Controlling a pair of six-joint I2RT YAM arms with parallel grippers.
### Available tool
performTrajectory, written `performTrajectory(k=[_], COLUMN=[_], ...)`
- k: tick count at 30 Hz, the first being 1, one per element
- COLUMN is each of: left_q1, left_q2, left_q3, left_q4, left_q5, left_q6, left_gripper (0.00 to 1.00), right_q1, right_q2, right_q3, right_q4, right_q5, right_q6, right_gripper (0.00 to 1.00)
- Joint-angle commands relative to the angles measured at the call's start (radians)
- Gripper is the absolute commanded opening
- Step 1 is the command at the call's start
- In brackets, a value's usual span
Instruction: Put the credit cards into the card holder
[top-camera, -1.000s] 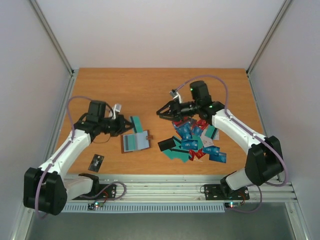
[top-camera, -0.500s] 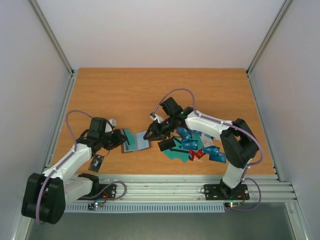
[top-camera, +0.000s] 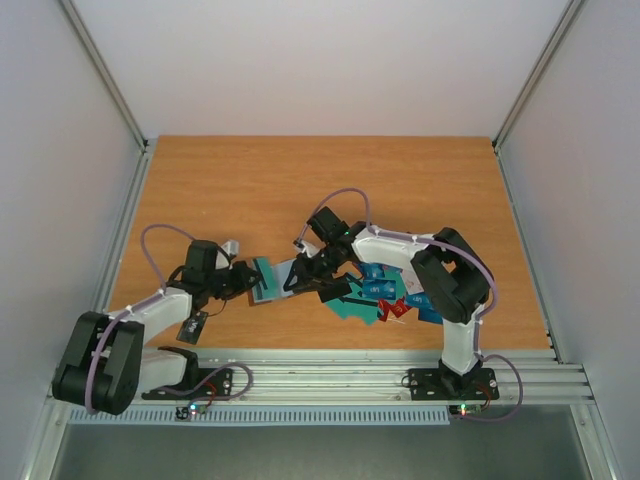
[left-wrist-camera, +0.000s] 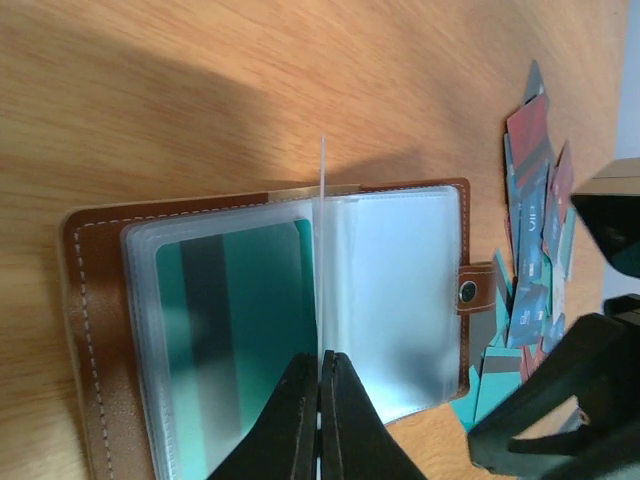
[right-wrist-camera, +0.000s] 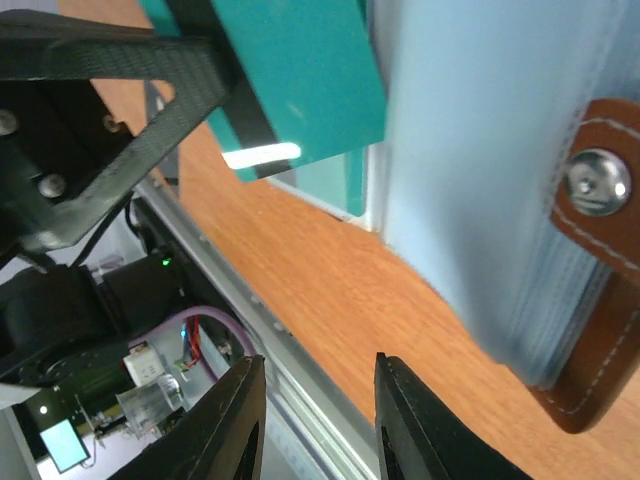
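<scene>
Looking into the open card holder, we see a teal striped card in a clear sleeve; the left gripper clamps a second teal card, and the right gripper is spread and empty.

No word, brand or number except "VIP" on a credit card is legible in any view; other white print on the credit cards, left wrist view, is too small to read.

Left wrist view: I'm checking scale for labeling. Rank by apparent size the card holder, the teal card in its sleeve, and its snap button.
1. card holder
2. teal card
3. snap button
All lie together, so nearness hardly affects the order.
</scene>
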Motion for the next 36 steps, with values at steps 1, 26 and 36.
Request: performTrajectory(k=[1, 26, 36], left_q1=[0.004, -0.010, -0.038], left_q2=[0.017, 0.079, 0.131], left_q3=[-0.011, 0.013, 0.054], left_q4=[0.142, 0.136, 0.113], left_q5=[0.043, 0.100, 0.092], left_q6=[0.006, -0.019, 0.011], left_gripper=[0.00, 0.00, 0.00], right_q1=[-0.010, -0.115, -0.147], right_q2=[0.023, 0.074, 0.120], right_q3=[0.024, -0.041, -0.081], right_q4=[-0.004, 0.068, 0.099], right_q5=[0.042, -0.007, -0.051], right_q6=[0.005, 0.005, -0.024], right_gripper=[0.32, 0.29, 0.28])
